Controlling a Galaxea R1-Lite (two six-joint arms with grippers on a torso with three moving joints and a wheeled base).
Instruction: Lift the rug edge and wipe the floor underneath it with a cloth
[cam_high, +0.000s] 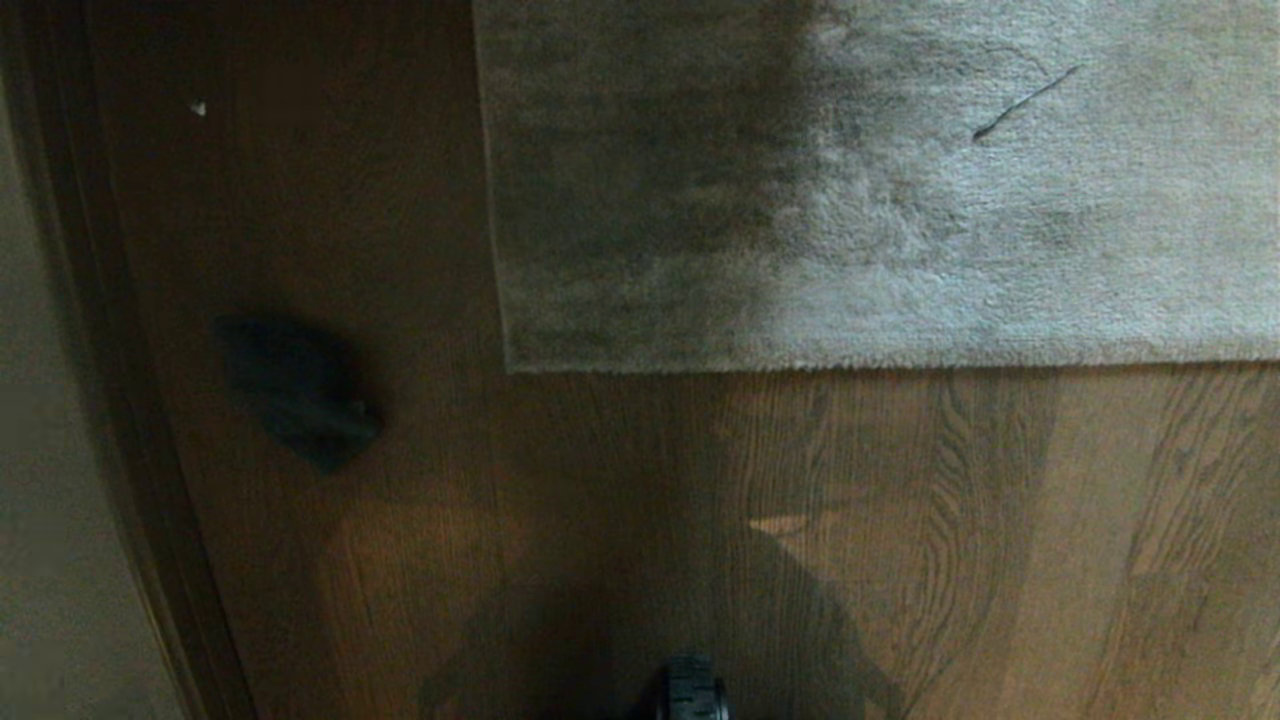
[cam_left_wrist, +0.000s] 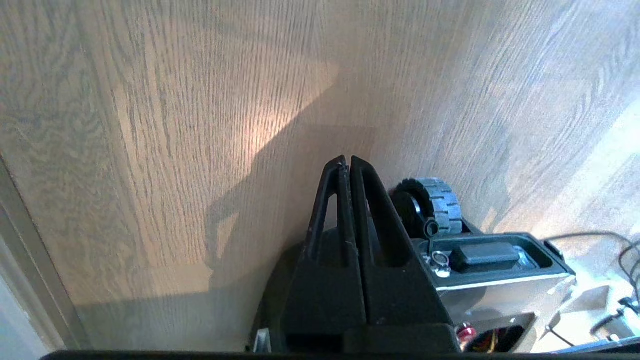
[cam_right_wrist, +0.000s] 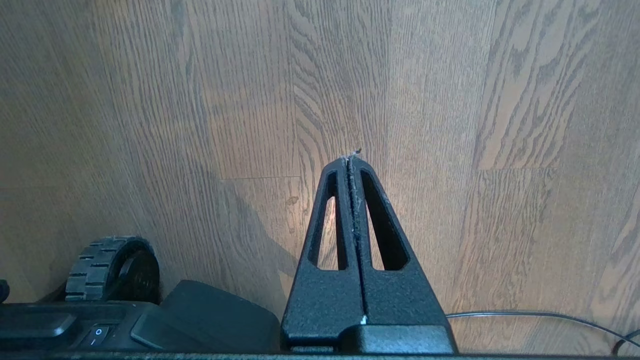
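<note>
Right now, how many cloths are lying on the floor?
1. The cloth lies on the bare floor, left of the rug corner and apart from it. Another could be hidden under the rug.

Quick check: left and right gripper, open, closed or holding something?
Left gripper: closed, holding nothing, above bare floor.
Right gripper: closed, holding nothing, also above floor.
</note>
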